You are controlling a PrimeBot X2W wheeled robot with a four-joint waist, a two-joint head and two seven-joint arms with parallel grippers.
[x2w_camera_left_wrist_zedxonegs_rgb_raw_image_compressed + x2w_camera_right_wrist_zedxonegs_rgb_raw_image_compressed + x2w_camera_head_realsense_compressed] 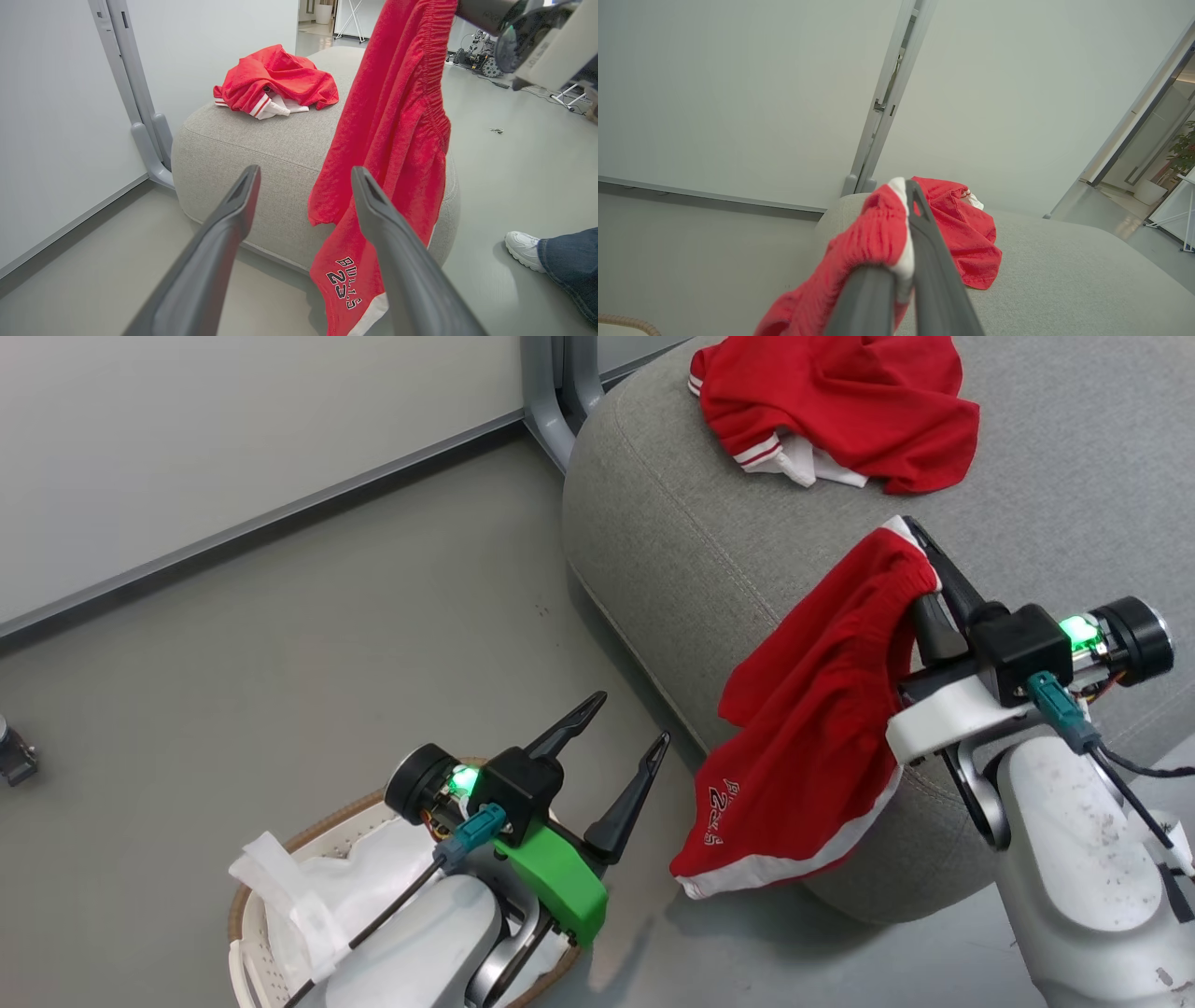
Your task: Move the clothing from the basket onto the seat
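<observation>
— Nearest the robot, what's logged?
— One basket [313,829], white liner [280,887] inside; left fingers [630,798] near it, spread wide, empty.
— Beyond that?
— Item: right fingers [936,270] clamped on the waistband of red shorts [803,728], hanging beside the seat [653,523]. Farthest: red garment [840,401], heaped on top.

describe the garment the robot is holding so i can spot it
Find the big grey seat. At its near edge, red shorts hang from the right gripper. Unlike the crumpled red garment lying on top, they dangle full length, with lettering above a white hem.
</observation>
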